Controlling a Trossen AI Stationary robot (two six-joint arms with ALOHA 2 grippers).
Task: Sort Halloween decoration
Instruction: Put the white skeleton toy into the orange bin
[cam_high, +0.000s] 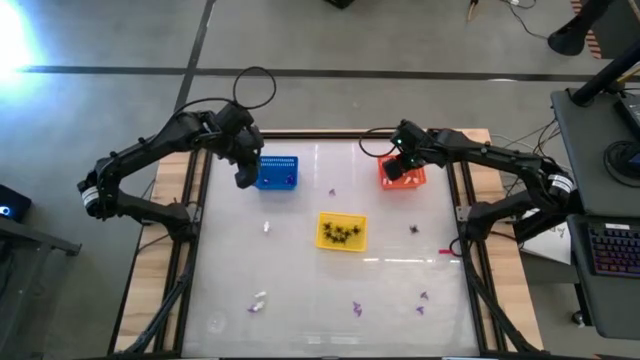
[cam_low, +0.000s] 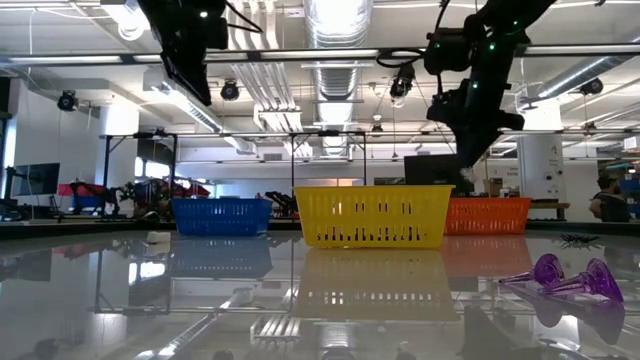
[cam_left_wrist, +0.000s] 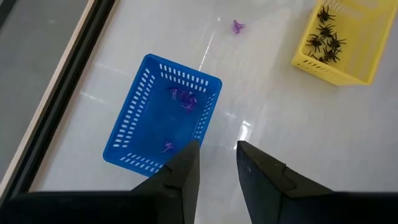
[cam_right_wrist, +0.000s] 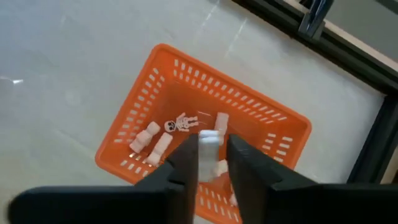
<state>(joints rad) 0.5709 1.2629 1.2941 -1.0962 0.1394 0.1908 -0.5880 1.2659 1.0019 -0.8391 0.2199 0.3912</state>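
Table (cam_high: 300, 300): white top, carrying three baskets and scattered trinkets.
Yellow basket (cam_high: 341, 232): near table centre, landmark for everything below; black spiders (cam_high: 340, 234) heaped inside.
Left gripper (cam_high: 244, 178): above and left of yellow basket, just beside blue basket's left edge; fingers (cam_left_wrist: 184, 174) slightly parted, nothing between them.
Right gripper (cam_right_wrist: 211, 163): above and right of yellow basket, over orange basket; fingers narrowly apart with a white piece (cam_right_wrist: 209, 139) between, hold or release cannot be told.
Blue basket (cam_high: 278, 172): up-left of yellow basket; purple trinkets (cam_left_wrist: 184, 98) inside.
Orange basket (cam_high: 410, 175): up-right of yellow basket; white trinkets (cam_right_wrist: 155, 140) inside.
Loose trinkets: purple ones (cam_high: 356, 309) below yellow basket, white one (cam_high: 260, 299) below-left.
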